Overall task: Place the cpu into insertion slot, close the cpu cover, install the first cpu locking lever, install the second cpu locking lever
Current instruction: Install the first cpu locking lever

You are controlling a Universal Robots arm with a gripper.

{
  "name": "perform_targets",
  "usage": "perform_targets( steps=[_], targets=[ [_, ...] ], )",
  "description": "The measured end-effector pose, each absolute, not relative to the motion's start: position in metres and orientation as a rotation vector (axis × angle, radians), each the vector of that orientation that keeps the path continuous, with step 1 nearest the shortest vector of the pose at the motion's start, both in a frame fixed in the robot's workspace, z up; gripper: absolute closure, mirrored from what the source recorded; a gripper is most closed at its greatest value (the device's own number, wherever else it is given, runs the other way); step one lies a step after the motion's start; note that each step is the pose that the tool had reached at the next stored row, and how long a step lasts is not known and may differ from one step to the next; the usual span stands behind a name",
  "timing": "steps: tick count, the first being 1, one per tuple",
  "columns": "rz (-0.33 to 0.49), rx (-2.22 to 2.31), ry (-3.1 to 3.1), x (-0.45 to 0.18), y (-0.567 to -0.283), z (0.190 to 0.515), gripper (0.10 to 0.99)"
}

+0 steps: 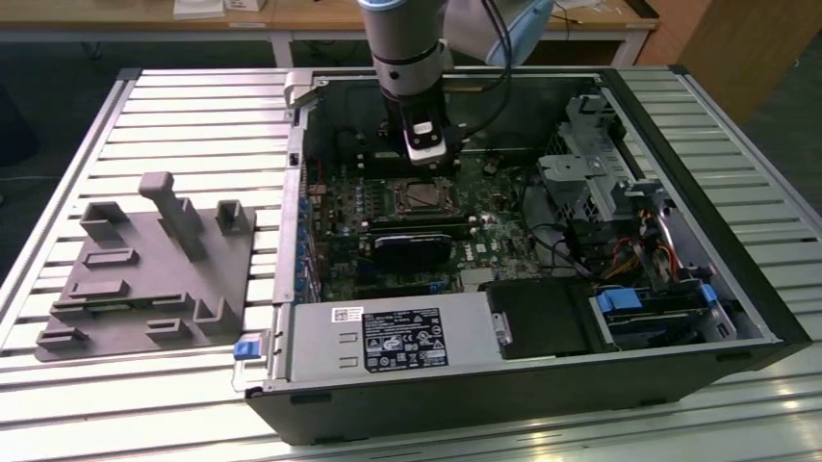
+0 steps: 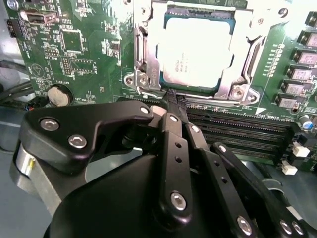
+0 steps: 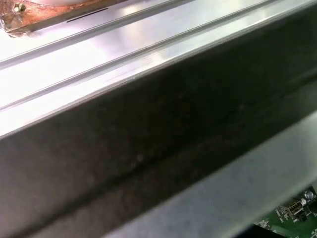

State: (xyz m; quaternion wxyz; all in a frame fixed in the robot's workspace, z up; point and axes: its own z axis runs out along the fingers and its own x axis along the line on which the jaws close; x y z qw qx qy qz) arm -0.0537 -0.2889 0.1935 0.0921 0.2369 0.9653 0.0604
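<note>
The cpu (image 2: 195,47), a silvery square chip, lies in the insertion slot (image 1: 418,197) on the green motherboard. The cpu cover (image 2: 148,54), a metal frame with a cut-out centre, lies flat around the chip. My gripper (image 2: 176,96) hangs just beside the socket's edge, its black fingertips (image 2: 171,99) pressed together and reaching the frame's rim. A thin metal rod (image 2: 218,102) runs along that same edge; I cannot tell whether the tips touch it. In the exterior view the gripper (image 1: 428,159) hangs inside the open computer case, just behind the socket.
Black memory slots (image 2: 237,129) run beside the gripper. A black graphics card (image 1: 411,245) lies in front of the socket, the power supply box (image 1: 392,339) nearer still. Drive cages and cables (image 1: 603,183) fill the case's right. A grey fixture (image 1: 141,274) stands on the slatted table at left.
</note>
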Motion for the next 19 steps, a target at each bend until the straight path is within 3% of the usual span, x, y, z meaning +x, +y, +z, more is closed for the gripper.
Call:
perform_targets(
  steps=[19],
  targets=[
    [0.181,0.701,2.859,-0.054,-0.289,0.198,0.98]
  ],
)
